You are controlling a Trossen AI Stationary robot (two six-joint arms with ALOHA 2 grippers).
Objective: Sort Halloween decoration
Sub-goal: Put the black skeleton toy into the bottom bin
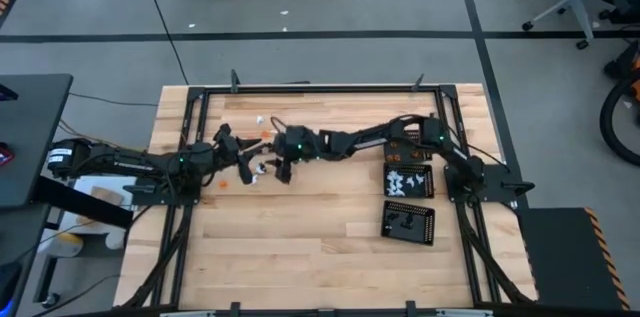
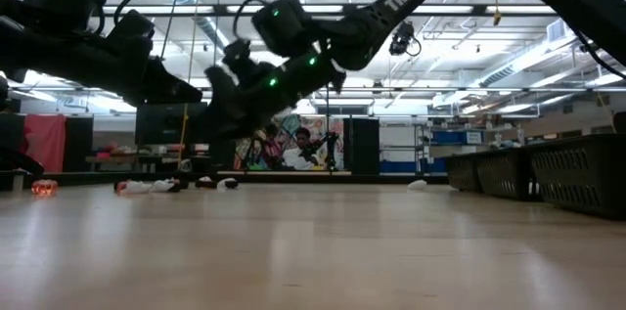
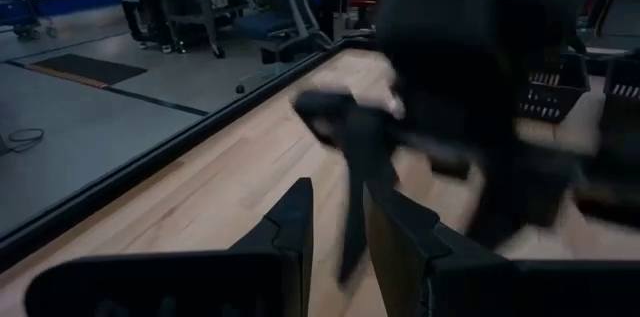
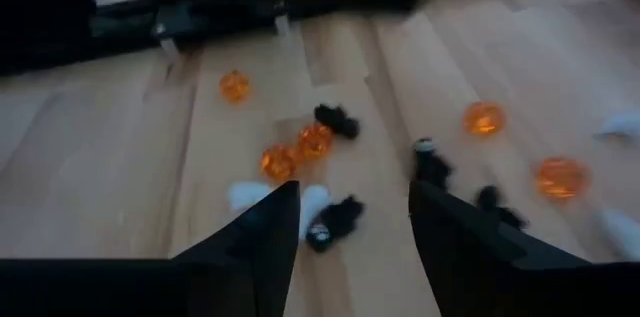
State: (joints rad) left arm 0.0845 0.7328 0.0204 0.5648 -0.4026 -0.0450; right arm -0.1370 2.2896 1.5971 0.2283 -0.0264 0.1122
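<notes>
Some of the Halloween decoration already lies in the black trays, the rest loose on the wooden table: orange pumpkins point(image 4: 278, 162) point(image 4: 484, 118), black pieces point(image 4: 337, 120) point(image 4: 432, 165) and white pieces point(image 4: 250, 195). My right gripper point(image 4: 355, 202) reaches in from the right point(image 1: 280, 167) and hovers open just above them; a black piece point(image 4: 335, 219) and a white one point(image 4: 312, 202) lie below the gap between its fingers. My left gripper point(image 3: 340, 242) waits at the pile's left side point(image 1: 243, 162), its fingers a narrow gap apart with nothing seen between them.
Black perforated trays point(image 1: 410, 181) point(image 1: 408, 222) sit at the table's right, by the right arm's base. A black frame rail point(image 1: 300, 88) runs round the table. Stray pieces lie apart: an orange one point(image 1: 222, 183) and a white one point(image 1: 262, 120). Bare boards fill the near half.
</notes>
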